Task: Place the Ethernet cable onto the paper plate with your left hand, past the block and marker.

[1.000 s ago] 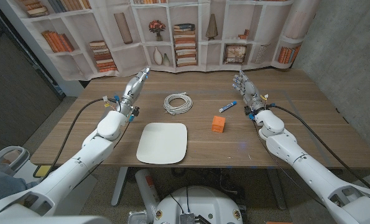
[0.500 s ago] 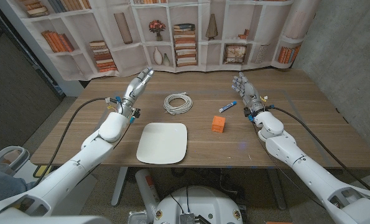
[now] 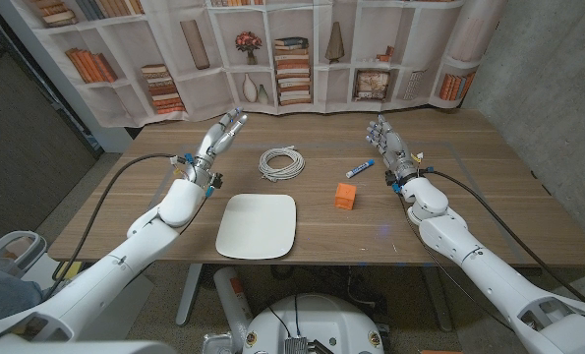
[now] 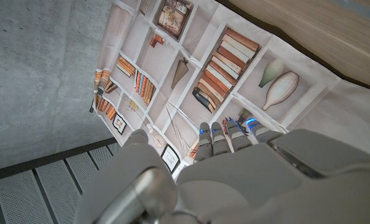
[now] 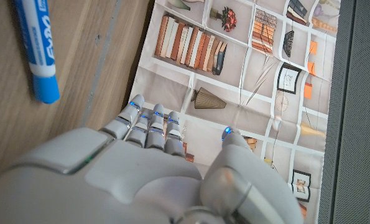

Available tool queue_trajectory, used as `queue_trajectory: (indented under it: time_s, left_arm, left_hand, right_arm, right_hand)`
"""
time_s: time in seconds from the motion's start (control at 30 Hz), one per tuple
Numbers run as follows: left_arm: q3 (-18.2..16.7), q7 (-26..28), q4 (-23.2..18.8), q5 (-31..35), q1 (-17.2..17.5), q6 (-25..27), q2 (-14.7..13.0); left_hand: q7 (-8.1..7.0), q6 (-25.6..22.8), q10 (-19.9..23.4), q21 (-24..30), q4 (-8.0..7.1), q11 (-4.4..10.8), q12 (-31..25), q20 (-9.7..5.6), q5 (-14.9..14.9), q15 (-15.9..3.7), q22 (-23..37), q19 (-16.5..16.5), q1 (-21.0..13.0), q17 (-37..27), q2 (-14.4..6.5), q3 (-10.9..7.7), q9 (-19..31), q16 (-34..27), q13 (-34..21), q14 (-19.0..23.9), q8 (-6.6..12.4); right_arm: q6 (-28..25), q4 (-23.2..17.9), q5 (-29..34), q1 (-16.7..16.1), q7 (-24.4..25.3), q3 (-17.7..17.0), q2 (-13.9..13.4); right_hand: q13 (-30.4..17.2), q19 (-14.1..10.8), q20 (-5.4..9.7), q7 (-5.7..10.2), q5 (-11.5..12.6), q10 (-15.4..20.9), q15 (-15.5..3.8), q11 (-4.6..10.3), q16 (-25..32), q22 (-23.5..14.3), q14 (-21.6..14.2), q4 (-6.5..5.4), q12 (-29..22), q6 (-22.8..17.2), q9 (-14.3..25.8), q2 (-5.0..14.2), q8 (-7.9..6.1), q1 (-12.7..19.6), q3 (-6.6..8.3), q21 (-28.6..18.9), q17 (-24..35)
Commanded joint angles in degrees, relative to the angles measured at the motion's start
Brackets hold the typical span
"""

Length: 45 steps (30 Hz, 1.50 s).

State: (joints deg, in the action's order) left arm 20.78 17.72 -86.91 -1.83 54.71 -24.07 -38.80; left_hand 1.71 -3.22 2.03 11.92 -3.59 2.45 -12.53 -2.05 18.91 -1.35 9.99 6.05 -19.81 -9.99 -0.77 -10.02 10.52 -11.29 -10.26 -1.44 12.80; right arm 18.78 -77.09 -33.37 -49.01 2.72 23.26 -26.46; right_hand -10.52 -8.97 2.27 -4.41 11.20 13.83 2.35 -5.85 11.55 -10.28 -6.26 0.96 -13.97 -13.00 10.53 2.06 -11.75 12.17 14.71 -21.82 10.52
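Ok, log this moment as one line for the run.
left hand: open, raised left of cable | cable: on table, untouched | plate: bare | right hand: open, idle by marker

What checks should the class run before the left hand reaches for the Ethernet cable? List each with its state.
1. Left hand free, holding nothing: ok.
2. Ethernet cable coiled on the table, untouched: ok.
3. Paper plate bare, ready to receive: ok.
4. Orange block and marker lie off the cable-to-plate line: ok.
5. Right hand apart from the cable: ok.
6. Cable coil holds together when lifted: cannot tell.
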Motion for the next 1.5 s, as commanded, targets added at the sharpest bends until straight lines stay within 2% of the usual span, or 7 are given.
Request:
queue_trajectory:
  time_s: [0.03, 0.97, 1.27, 1.5]
  left_arm:
    - [-0.26, 3.23, -3.29, 4.86, 1.41, 3.53, -1.39]
    - [1.08, 6.57, -9.91, 14.27, 2.12, 13.24, -4.94]
    - [1.90, 5.69, -10.67, 15.00, 1.69, 14.75, -5.53]
    - [2.96, 4.76, -12.39, 16.66, 1.26, 17.79, -5.99]
  left_hand:
    - [-0.12, -0.81, 0.83, 0.11, 0.78, 0.27, -0.26, -1.90, 0.38, -0.29, 0.07, -0.26, -1.29, -0.13, 0.06, -0.29, 0.19, -0.15, -0.31, 0.68, 0.24]
    - [-0.57, -2.30, 2.38, -0.20, 3.04, 0.92, -0.16, -0.55, 0.92, -0.85, 0.06, -0.75, -4.95, -0.09, 0.34, -0.91, 0.20, 0.01, -0.32, 2.14, 0.28]
    - [-0.60, -2.64, 2.75, -0.35, 3.88, 1.04, -0.07, -0.35, 1.06, -0.95, 0.07, -0.65, -6.30, -0.08, 0.51, -1.11, 0.22, 0.14, -0.34, 2.37, 0.24]
    - [-0.52, -2.67, 2.86, -0.42, 4.42, 0.93, 0.03, -0.06, 1.15, -0.93, 0.08, -0.63, -7.13, -0.08, 0.67, -1.20, 0.23, 0.21, -0.35, 2.50, 0.14]
  right_arm:
    - [0.33, 0.99, -0.39, 0.71, -0.81, 0.09, 0.45]
    - [0.97, 1.73, -0.12, 1.42, -1.02, 0.50, 1.29]
    - [1.49, 2.25, -0.27, 1.47, -1.02, 0.48, 1.79]
    - [1.97, 2.69, -0.44, 1.54, -1.31, 0.40, 1.99]
  right_hand:
    - [-0.15, -0.41, 0.73, 0.23, 0.00, 0.33, -0.06, 0.03, -0.13, -0.07, -0.64, 0.18, 0.10, -0.52, 0.22, 0.18, 0.21, 0.70, 0.20, 0.14, 0.32]
    - [-0.15, -0.72, 0.76, 0.29, -0.05, 0.58, -0.24, 0.12, -0.24, -0.09, -0.69, 0.40, 0.25, -0.64, 0.23, 0.25, 0.28, 0.71, 0.16, 0.61, 0.35]
    - [-0.16, -0.77, 0.75, 0.27, -0.07, 0.63, -0.30, 0.00, -0.26, -0.10, -0.73, 0.47, 0.31, -0.66, 0.23, 0.28, 0.31, 0.73, 0.16, 0.77, 0.35]
    - [-0.16, -0.92, 0.74, 0.29, -0.08, 0.63, -0.34, 0.13, -0.25, -0.10, -0.87, 0.56, 0.37, -0.68, 0.23, 0.30, 0.32, 0.79, 0.17, 0.85, 0.33]
